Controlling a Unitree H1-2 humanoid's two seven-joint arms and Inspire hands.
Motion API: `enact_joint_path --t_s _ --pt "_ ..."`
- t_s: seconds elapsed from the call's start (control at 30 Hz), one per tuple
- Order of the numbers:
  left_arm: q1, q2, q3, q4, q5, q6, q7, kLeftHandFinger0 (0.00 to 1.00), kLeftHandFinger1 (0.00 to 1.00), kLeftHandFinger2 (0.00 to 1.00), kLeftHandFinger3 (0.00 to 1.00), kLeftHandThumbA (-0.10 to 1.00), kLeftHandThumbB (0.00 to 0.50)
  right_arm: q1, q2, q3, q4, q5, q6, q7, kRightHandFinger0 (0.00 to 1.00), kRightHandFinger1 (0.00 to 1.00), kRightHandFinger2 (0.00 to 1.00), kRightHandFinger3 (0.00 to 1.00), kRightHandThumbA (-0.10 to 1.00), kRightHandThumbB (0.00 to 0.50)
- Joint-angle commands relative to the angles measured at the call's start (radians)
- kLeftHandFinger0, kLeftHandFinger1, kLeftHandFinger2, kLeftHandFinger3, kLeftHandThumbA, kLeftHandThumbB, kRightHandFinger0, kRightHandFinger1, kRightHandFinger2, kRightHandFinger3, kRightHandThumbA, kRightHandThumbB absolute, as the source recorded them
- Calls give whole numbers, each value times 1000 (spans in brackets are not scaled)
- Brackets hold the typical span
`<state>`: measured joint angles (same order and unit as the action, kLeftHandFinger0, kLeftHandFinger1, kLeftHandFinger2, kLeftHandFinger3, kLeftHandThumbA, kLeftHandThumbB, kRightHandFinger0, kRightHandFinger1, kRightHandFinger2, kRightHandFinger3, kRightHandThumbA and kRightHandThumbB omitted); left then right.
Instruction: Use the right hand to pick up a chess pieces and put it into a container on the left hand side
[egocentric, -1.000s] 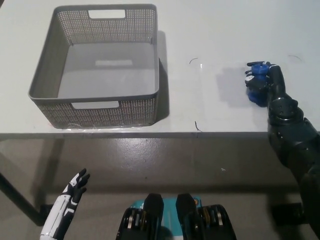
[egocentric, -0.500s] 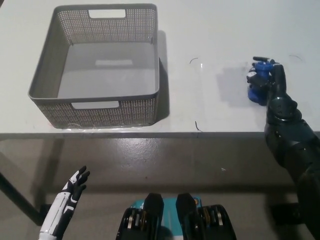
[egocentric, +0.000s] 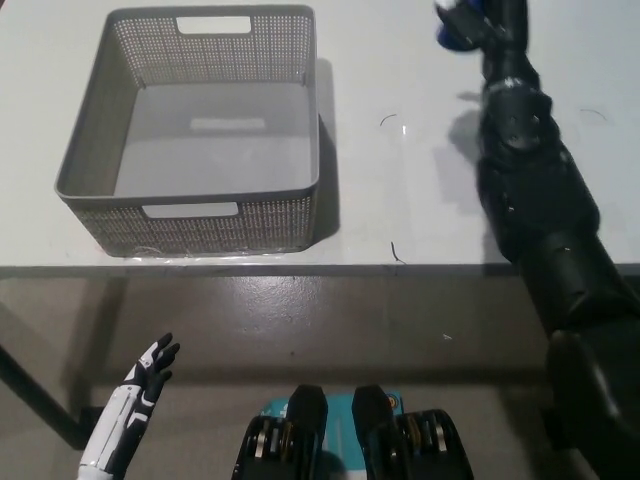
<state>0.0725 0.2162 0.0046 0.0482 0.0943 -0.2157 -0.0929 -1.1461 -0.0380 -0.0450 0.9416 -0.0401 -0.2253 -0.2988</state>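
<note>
The black right hand (egocentric: 492, 25), raised at the far right, pinches the blue chess piece (egocentric: 455, 25). The grey basket (egocentric: 110, 130) lies well to its left on the counter (egocentric: 420, 200), so the carry should run leftward. The white left hand (egocentric: 140, 395) rests low at near left, fingers spread.

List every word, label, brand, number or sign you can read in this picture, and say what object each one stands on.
None can be read. The grey basket, the white table, the blue chess piece in the black right hand and the white left hand show no print; the thin dark marks on the table are scratches, not letters.
</note>
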Motion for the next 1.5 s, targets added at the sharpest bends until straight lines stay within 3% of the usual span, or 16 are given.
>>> enact_joint_path --t_s 0.0,0.23,0.33,0.4,0.7,0.83,0.93,1.0,1.1,1.13,1.17,1.2,1.23,1.27,1.3,1.47 --pt "-4 22 2 -10 -4 -16 -10 1000 1000 1000 1000 1000 326 -98 48 22 -77 -32 54 -24 0 369 770 798 -100 118" --pt "4 13 -11 6 -6 -22 -14 1000 1000 1000 1000 1000 337 -141 163 70 -24 -57 19 -22 36 394 734 754 -100 151" --pt "5 15 -19 6 3 -9 -16 1000 1000 1000 1000 1000 367 -164 220 89 41 -53 -5 -8 0 242 564 581 -100 145" --pt "5 16 -24 3 15 -9 -14 1000 1000 1000 1000 1000 371 -175 250 98 77 -54 -18 -8 0 230 604 564 -100 144" --pt "-11 14 -28 -5 -4 9 -20 1000 1000 1000 1000 1000 384 -243 334 133 304 -77 -50 -40 0 385 864 876 -100 132" --pt "-20 20 -34 1 -2 8 -26 1000 1000 1000 1000 1000 370 -241 350 149 364 -85 -74 -53 0 414 868 901 -100 112" --pt "-28 20 -34 5 -11 9 -29 1000 1000 1000 1000 1000 351 -223 343 155 381 -86 -88 -50 0 405 837 761 -100 103" --pt "-29 21 -34 11 -9 -9 -29 1000 1000 1000 1000 1000 336 -213 337 156 391 -82 -96 -47 0 426 875 817 -100 115" --pt "-28 25 -34 6 -11 -2 -35 1000 1000 1000 1000 1000 341 -207 327 161 401 -87 -63 -61 229 663 1000 976 -56 193" --pt "-30 26 -35 9 -17 -4 -39 1000 1000 1000 1000 1000 341 -207 322 161 404 -85 -53 -52 316 691 992 897 -12 197" --pt "-29 25 -35 9 -24 -6 -43 1000 1000 1000 1000 1000 348 -203 315 160 406 -80 -43 -20 456 722 894 895 149 235" --pt "-25 24 -36 8 -24 -3 -43 1000 1000 1000 1000 1000 346 -199 312 159 407 -77 -39 -4 444 672 799 854 167 243" --pt "-26 26 -38 10 -21 -4 -45 1000 1000 1000 1000 1000 358 -194 303 171 406 -84 -34 30 664 851 941 1000 269 275" --pt "-25 29 -41 6 -14 -1 -46 1000 1000 1000 1000 1000 365 -189 295 175 408 -83 -26 68 903 1000 1000 1000 377 331" --pt "-23 31 -43 1 -8 2 -47 1000 1000 1000 1000 1000 361 -184 290 180 409 -83 -19 90 977 1000 1000 1000 474 367" --pt "-29 34 -45 6 -10 -10 -47 1000 1000 1000 1000 1000 361 -176 272 214 411 -103 9 121 1000 1000 1000 1000 728 424"
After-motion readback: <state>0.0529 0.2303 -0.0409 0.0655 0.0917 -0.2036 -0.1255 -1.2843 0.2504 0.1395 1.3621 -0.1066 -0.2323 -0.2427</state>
